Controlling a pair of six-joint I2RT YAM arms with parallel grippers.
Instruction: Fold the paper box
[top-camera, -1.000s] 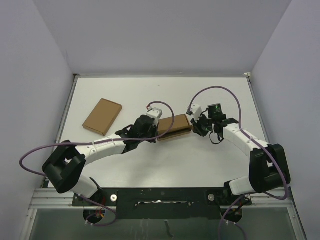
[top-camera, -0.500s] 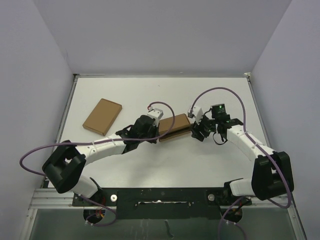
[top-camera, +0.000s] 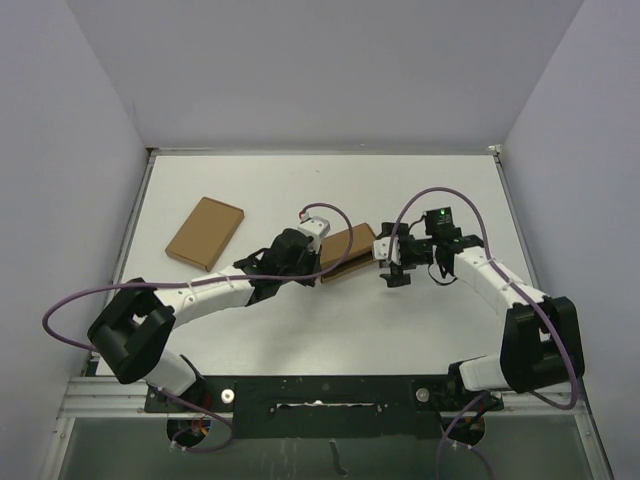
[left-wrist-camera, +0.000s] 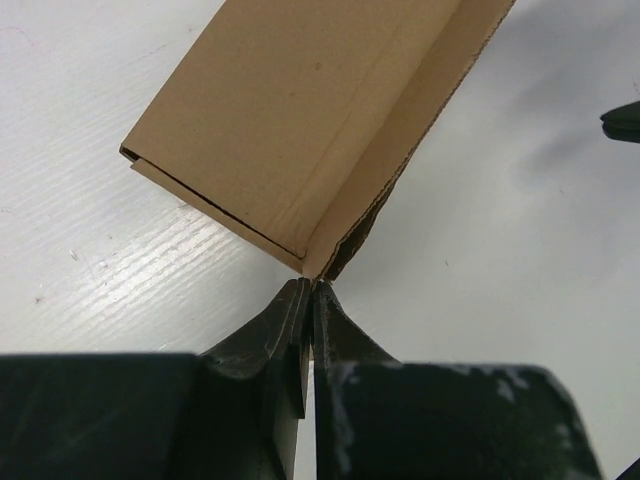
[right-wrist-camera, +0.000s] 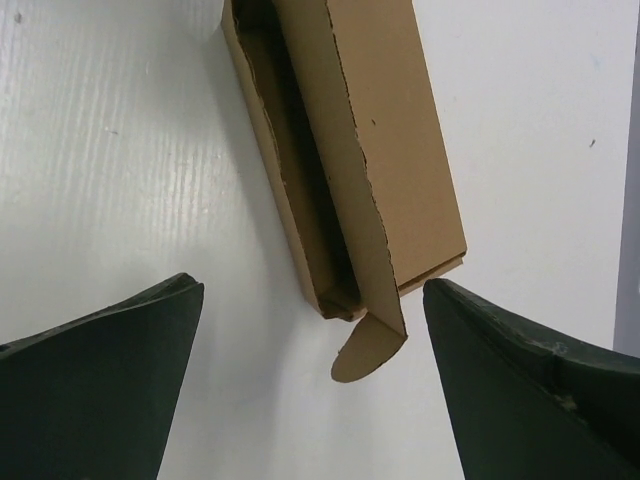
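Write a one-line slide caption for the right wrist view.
Open right tool flanks the near end of the paper box, whose rounded tab sticks out untucked.

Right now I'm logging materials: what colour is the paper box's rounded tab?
The rounded tab is plain brown, like the paper box; clearest in right wrist view.
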